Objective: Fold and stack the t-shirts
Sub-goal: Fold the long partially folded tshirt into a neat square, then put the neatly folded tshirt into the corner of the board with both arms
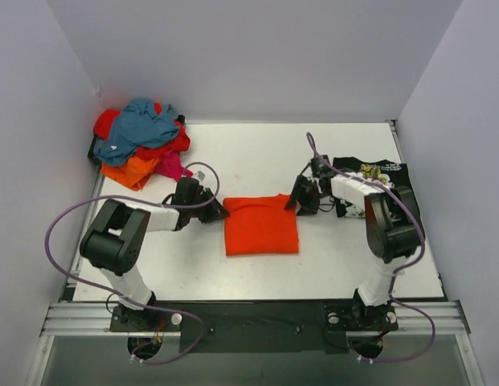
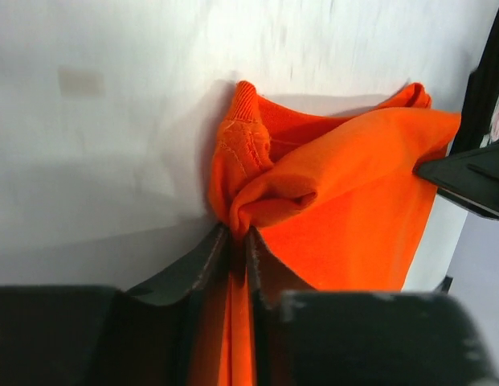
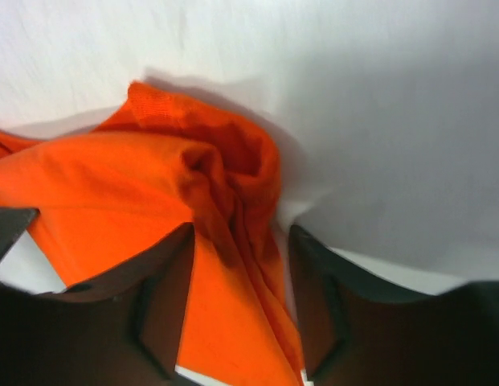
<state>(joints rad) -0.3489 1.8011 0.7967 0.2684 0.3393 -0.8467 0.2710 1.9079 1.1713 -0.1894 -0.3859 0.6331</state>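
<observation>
— Checking the left gripper point(image 2: 237, 237): clamped tight on a bunched corner of the orange t-shirt point(image 2: 353, 209), with cloth running down between its fingers point(image 2: 197, 269).
— And the right gripper point(image 3: 241, 233)?
— Spread wide, straddling the shirt's other bunched corner without squeezing it.
— Whereabouts, seen from above?
— Folded into a rough square, lying flat at the middle of the table point(image 1: 249, 153). Left gripper at its 10 o'clock corner, right gripper at its 2 o'clock corner.
— Other t-shirts?
— Dumped in a loose heap point(image 1: 141, 141) at the table's 10 o'clock: teal on top, with red, orange and magenta beneath. Black floral t-shirt point(image 1: 382, 173) folded up at 3 o'clock, just beside the right gripper and well apart from the heap.
</observation>
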